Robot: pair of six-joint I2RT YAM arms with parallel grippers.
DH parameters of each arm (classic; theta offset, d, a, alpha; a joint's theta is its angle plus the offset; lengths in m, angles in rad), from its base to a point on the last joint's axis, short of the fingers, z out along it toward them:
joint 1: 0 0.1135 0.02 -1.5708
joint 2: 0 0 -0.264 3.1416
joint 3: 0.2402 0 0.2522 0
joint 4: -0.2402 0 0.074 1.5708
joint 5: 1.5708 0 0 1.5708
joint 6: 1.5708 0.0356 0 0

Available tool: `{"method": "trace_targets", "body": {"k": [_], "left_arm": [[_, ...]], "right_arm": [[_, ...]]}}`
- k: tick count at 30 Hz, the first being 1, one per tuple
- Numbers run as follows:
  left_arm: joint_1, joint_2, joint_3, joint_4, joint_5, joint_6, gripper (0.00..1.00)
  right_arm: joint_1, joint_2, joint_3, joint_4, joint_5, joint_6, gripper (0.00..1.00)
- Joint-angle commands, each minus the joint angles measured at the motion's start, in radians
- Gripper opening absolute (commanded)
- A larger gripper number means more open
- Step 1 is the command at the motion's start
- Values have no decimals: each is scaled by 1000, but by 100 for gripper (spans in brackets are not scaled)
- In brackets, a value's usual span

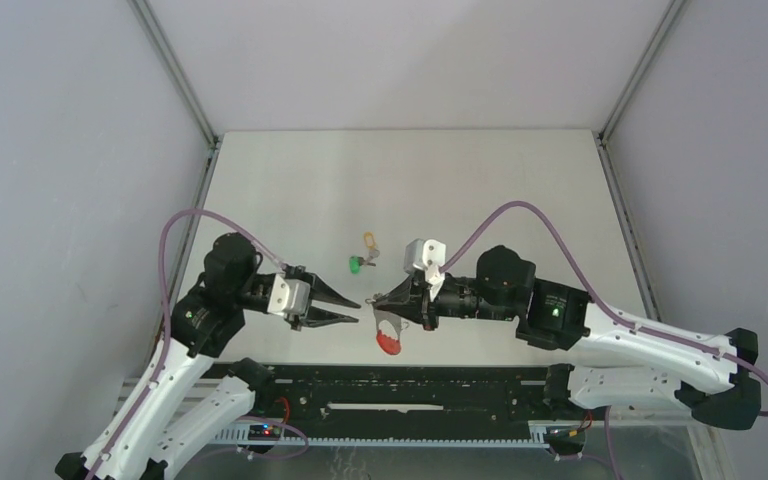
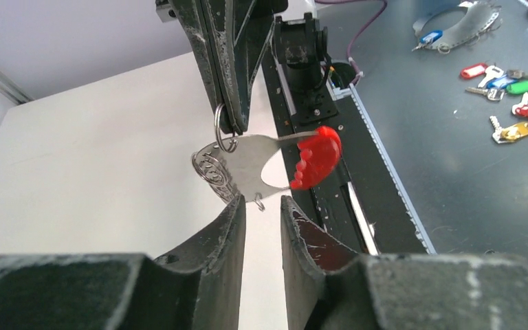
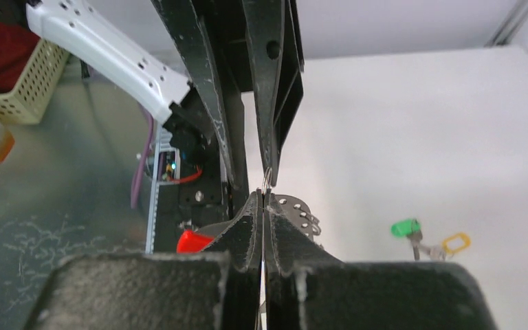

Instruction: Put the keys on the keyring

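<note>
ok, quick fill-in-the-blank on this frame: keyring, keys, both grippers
1. The right gripper is shut on the keyring, whose curved section is coloured ___.
2. The left gripper, facing it with jaws apart, holds ___.
3. On the table, the yellow-headed key lies beside the second key, whose head is ___.

Missing words: red; nothing; green.

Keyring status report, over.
Right gripper shut on keyring, held aloft. Left gripper open, jaws at its lower edge. Green key, yellow key loose on table. Nothing blocking.
</note>
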Motion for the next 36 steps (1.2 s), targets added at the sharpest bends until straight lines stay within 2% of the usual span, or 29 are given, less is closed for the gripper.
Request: {"method": "trace_targets", "body": {"k": [1, 5, 13, 17, 21, 23, 24, 27, 28, 31, 36], "left_arm": [[-4, 7, 8, 191, 40, -229, 30], [-4, 16, 17, 296, 59, -374, 29], [-4, 9, 18, 301, 78, -395, 28], [-4, 11, 18, 301, 78, -389, 19], [-4, 15, 25, 301, 52, -385, 2], [-4, 14, 26, 301, 39, -382, 0], [-4, 13, 26, 299, 36, -380, 0], [-4, 8, 29, 231, 14, -311, 0], [-4, 7, 32, 194, 3, -271, 0], [-4, 6, 37, 102, -11, -162, 0], [-8, 28, 56, 59, -36, -122, 0]], "right_arm": [[-4, -28, -68, 274, -39, 45, 0], [-1, -29, -120, 368, -44, 53, 0], [2, -10, -139, 412, -63, 52, 0], [4, -7, -139, 415, -63, 50, 0], [10, 3, -139, 414, -61, 43, 0], [12, 3, -139, 410, -53, 48, 0], [10, 2, -135, 403, -52, 52, 2], [-17, -3, -72, 258, -66, 65, 33], [-31, -1, -40, 198, -76, 63, 38], [-62, 15, 57, 18, -114, 26, 46], [-79, 132, 253, -260, -156, -60, 47]]}}
